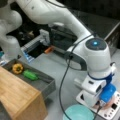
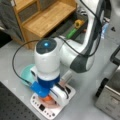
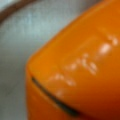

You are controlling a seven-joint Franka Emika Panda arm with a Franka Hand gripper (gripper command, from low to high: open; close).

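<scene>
Arm: bent steeply down in both front views, wrist vertical over the white scale (image 2: 53, 106).
Gripper: (image 2: 48, 98) low over the scale's plate, fingertips hidden behind the wrist body; whether they are apart or together, cannot tell.
Orange object: (image 3: 82, 70) fills the wrist view from 12 to 6 o'clock, right under the camera; an orange patch shows beneath the gripper.
Teal bowl: (image 1: 78, 112) just beside the scale.
Grey tray: (image 1: 47, 83) holds a yellow pepper (image 1: 17, 68) and a green vegetable (image 1: 30, 74), at 10 o'clock from the gripper.

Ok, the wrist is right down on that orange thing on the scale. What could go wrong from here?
1. The orange object fills the wrist view, so the gripper itself is not seen and alignment can't be checked.
2. Pressing lower could load the white scale underneath.
3. The teal bowl sits close beside it and could get bumped.
</scene>
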